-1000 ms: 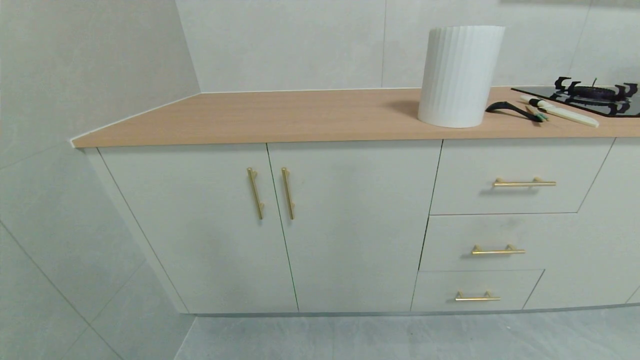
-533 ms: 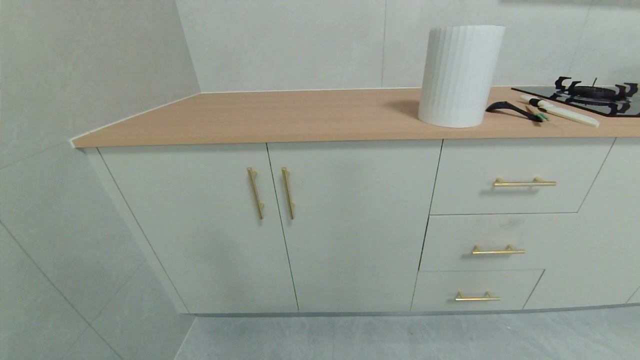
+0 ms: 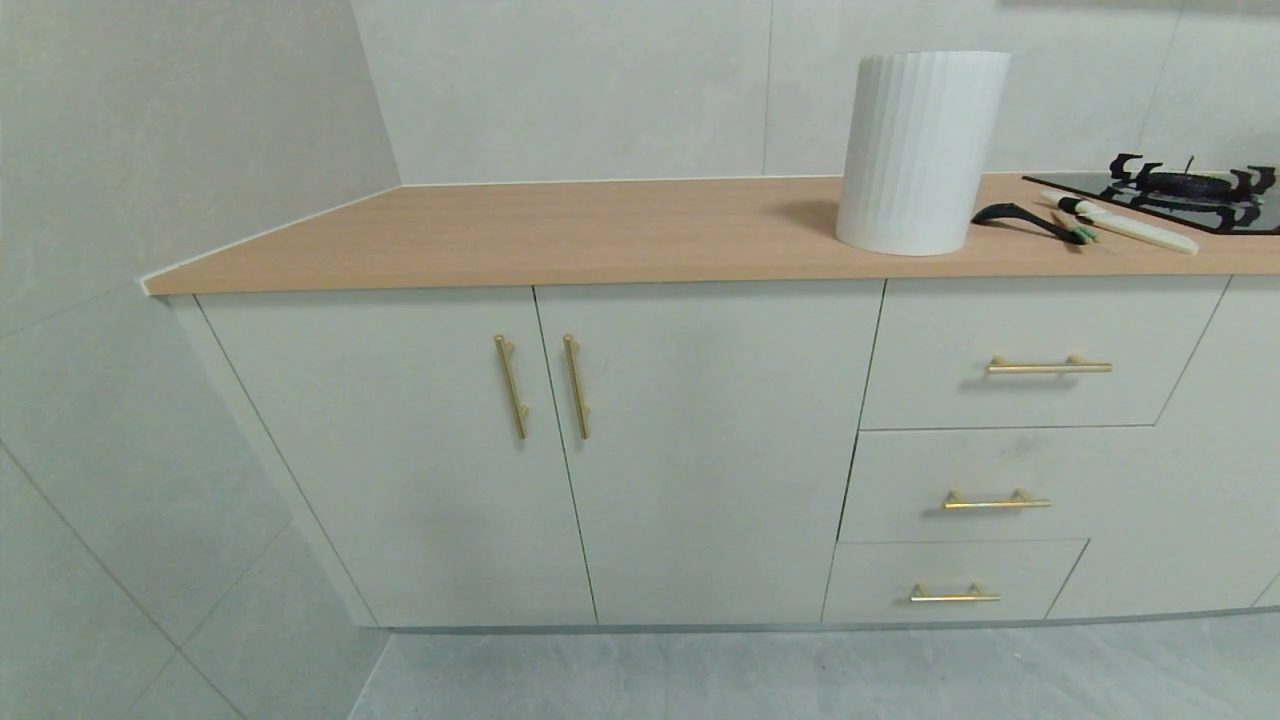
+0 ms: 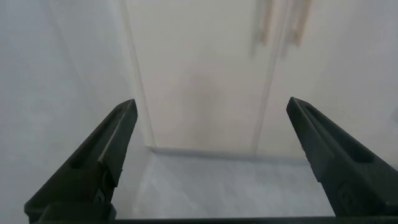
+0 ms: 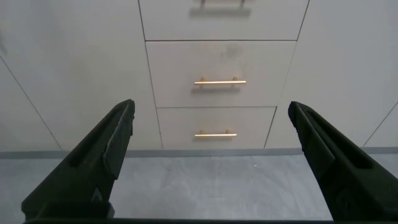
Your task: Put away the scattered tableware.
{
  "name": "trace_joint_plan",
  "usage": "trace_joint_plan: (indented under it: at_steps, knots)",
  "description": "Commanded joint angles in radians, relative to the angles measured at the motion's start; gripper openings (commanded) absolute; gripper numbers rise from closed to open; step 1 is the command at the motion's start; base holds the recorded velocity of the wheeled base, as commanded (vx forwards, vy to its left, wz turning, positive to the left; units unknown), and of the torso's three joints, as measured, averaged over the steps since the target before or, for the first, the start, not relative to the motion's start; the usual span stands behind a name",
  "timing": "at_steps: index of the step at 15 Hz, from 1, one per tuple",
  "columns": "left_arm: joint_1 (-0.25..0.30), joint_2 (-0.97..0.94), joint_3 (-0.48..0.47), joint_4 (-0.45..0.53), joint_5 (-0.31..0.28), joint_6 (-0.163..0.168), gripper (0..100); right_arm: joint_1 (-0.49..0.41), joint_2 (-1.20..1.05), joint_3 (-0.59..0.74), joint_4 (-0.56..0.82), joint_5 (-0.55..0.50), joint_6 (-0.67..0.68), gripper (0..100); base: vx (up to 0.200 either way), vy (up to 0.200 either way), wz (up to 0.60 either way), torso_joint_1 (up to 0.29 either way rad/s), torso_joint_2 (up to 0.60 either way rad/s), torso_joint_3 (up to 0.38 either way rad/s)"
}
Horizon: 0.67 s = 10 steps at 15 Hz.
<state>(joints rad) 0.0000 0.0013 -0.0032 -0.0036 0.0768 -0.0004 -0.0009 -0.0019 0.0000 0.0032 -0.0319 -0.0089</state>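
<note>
no change seen over the last second, head camera steady, ribbed white canister (image 3: 920, 150), utensils (image 3: 1080, 222), desk (image 3: 550, 235) layout identical

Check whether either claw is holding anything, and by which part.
Nothing is held: the left claw and the right claw are both open and empty.

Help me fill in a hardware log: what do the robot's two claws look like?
The left claw and right claw look alike. Each has two matte, dark grey-black fingers, flat-sided and plain, widest at the base and tapering to slanted tips.
</note>
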Motion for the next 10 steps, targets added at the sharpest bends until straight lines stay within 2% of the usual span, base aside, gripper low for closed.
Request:
trace_joint_plan:
  at_steps: [1,2,10]
  knots:
    - [0.000,0.000,0.003,-0.003,-0.005,0.000,100,0.001,0.002,0.000,0.004,0.000,0.004,100,0.000,0.000,0.00,0.000,0.00,0.000]
    - [0.000,0.000,0.003,-0.003,-0.029,0.000,100,0.001,0.002,0.000,0.004,0.000,0.004,100,0.000,0.000,0.00,0.000,0.00,0.000]
    - [0.000,0.000,0.003,-0.003,-0.035,-0.001,100,0.001,0.002,0.000,0.004,-0.002,0.006,100,0.000,0.000,0.00,0.000,0.00,0.000]
